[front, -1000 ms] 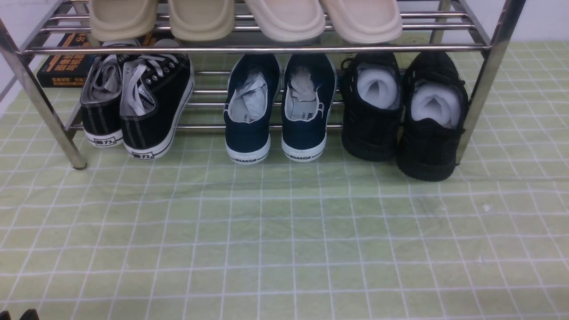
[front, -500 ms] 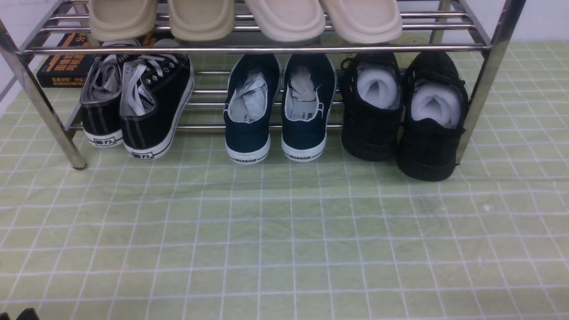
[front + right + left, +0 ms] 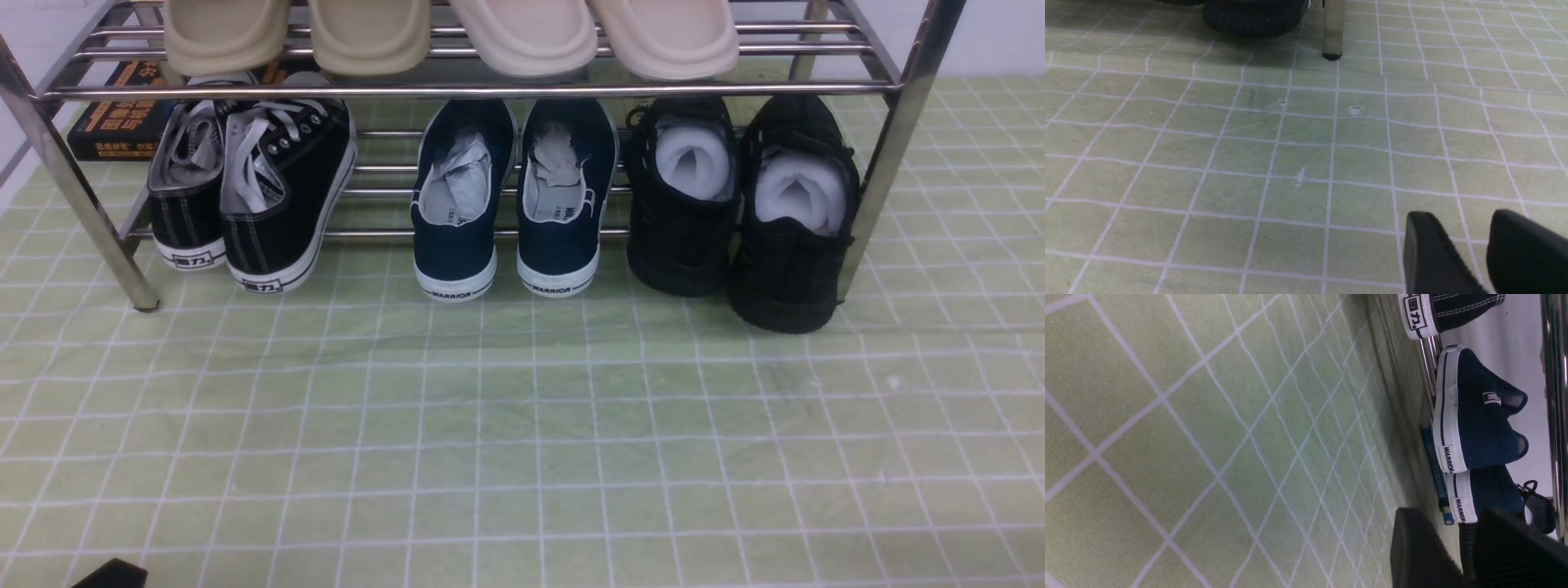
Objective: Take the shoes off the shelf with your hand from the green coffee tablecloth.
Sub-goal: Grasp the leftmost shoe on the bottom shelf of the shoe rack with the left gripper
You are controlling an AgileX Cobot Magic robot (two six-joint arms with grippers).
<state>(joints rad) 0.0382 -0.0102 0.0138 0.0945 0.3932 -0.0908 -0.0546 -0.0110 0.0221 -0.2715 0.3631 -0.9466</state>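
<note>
Three pairs sit on the lower tier of one chrome shelf [image 3: 490, 90] on the green tablecloth [image 3: 522, 425]: black canvas sneakers [image 3: 253, 196] at the left end, navy slip-ons [image 3: 514, 204] in the middle and black knit shoes [image 3: 743, 212] at the right, with four beige slippers [image 3: 522, 37] above. The left gripper [image 3: 1447, 522] and right gripper [image 3: 1455, 220] hover over the cloth, fingers apart and empty.

left end effector [image 3: 108, 573] has slid rightward (barely showing, bottom edge).

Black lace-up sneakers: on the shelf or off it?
On the shelf: both black canvas sneakers rest on its lower tier, left end, heels overhanging the front bar.
</note>
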